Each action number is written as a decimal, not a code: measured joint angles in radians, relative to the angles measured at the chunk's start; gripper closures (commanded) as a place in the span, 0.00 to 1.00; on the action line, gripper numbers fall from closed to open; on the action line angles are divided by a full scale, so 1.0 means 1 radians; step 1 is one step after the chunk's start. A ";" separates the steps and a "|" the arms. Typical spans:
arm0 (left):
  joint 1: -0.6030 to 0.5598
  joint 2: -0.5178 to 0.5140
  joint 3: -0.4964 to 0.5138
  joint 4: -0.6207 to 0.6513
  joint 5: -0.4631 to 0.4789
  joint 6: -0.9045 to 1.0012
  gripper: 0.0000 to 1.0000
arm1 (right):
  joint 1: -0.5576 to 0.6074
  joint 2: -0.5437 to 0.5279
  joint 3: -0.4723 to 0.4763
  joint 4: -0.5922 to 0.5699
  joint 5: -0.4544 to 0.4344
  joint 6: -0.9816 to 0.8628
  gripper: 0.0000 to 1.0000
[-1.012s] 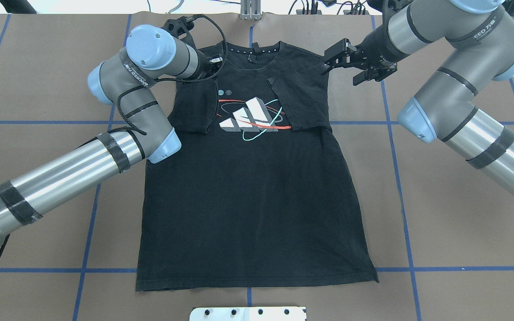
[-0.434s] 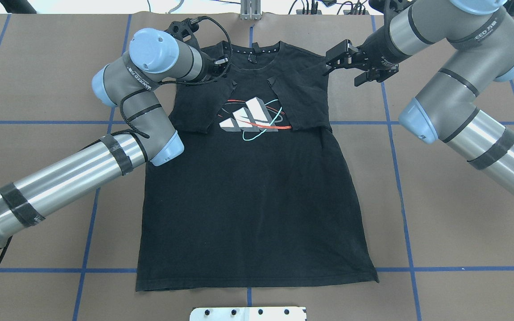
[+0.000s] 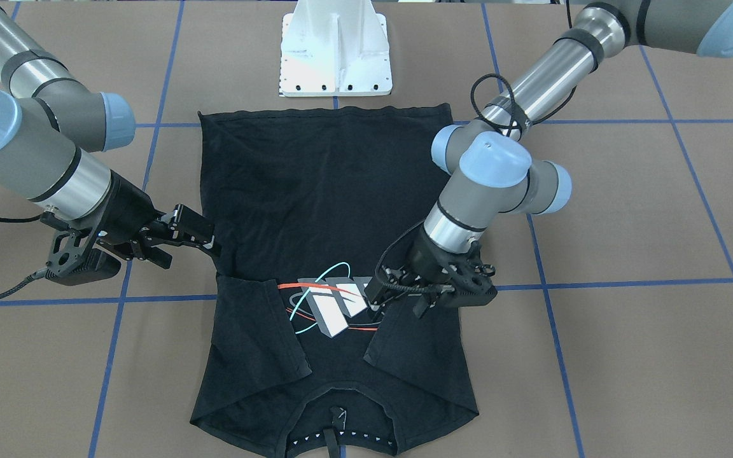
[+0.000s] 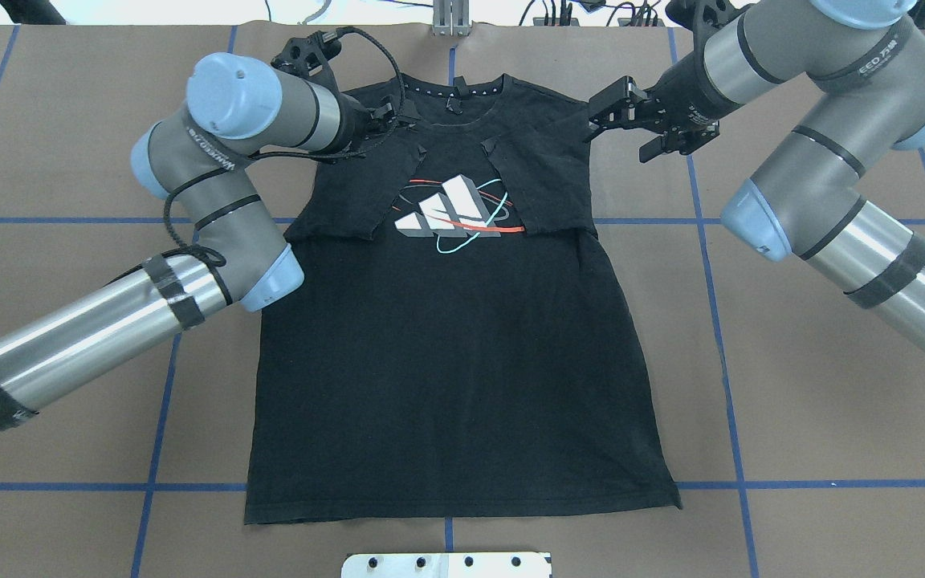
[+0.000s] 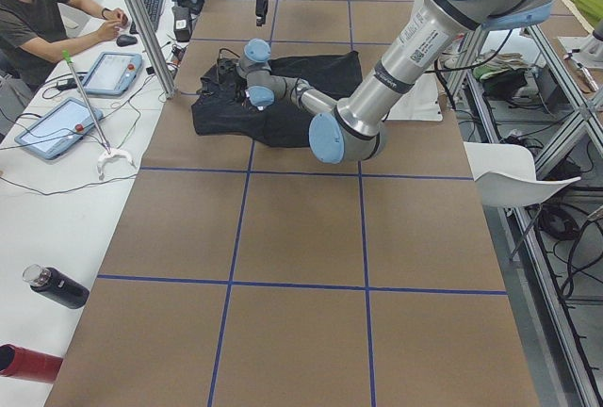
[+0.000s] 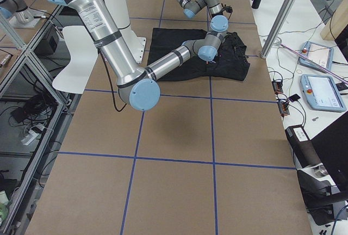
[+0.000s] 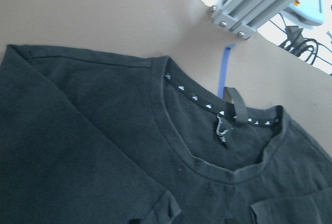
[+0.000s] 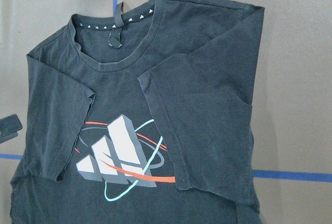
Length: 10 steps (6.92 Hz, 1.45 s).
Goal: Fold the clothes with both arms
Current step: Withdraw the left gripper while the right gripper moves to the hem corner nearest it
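Black short-sleeved cotton T-shirt (image 4: 462, 361) with its white, grey, red-orange and teal orbit logo (image 4: 450, 210) facing up lies flat on the brown paper-covered table with blue tape lines (image 4: 792, 361), collar at the far edge from the robot, hem toward its base. Both sleeves are folded inward over the chest and flank the print. It looks thin, light and limp. It should drape and stretch rather than hold a shape, and it may drag on the paper, so a pinch through seamed edges seems safest: the shoulder folds or the hem corners, taken by both arms together to keep the span taut. The right gripper (image 4: 601, 112) hangs just beside the shirt's shoulder, jaws parted and empty. The left gripper (image 3: 382, 294) sits over the inner edge of the other sleeve; its jaws are opening and empty.
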 measured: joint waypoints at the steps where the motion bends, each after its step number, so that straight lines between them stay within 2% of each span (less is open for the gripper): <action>1: -0.001 0.095 -0.133 0.011 -0.053 -0.003 0.00 | -0.002 -0.030 0.034 0.000 0.024 0.030 0.00; 3: -0.001 0.291 -0.408 0.084 -0.121 -0.034 0.01 | -0.023 -0.163 0.161 0.001 0.038 0.087 0.00; 5: 0.015 0.430 -0.577 0.114 -0.152 -0.144 0.00 | -0.073 -0.302 0.265 0.003 0.033 0.099 0.00; 8: 0.055 0.653 -0.673 -0.106 -0.134 -0.204 0.00 | -0.208 -0.456 0.385 0.010 0.013 0.135 0.00; 10: 0.065 0.705 -0.719 -0.139 -0.127 -0.209 0.00 | -0.390 -0.532 0.408 0.068 -0.104 0.187 0.00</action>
